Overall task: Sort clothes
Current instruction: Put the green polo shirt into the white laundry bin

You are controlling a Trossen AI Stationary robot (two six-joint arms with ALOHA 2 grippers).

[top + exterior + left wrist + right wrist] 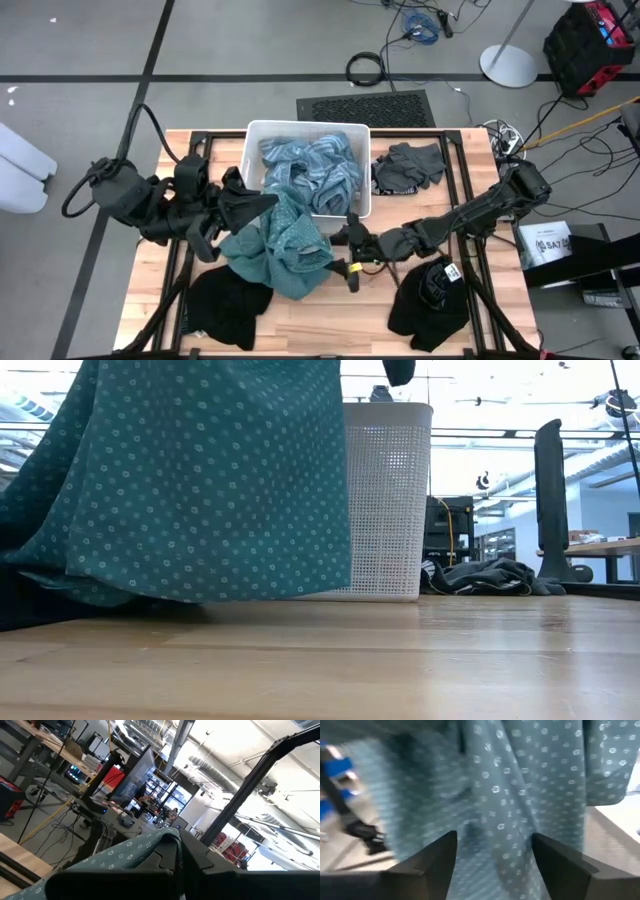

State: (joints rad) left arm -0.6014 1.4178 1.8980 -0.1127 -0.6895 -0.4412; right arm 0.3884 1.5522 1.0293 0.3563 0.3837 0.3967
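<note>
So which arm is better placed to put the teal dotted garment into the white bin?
Left. Its pincer holds the teal dotted garment raised beside the white bin; the right pincer is open.

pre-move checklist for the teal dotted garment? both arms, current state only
1. Left gripper shut on teal dotted garment: ok, fabric pinched in the left wrist view.
2. Right gripper open, facing the cloth: ok.
3. Garment clear of table: ok, low view shows its hem just above the wood.
4. White bin has room: cannot tell, blue clothes already inside.
5. Black garments clear of the arms: ok.
</note>
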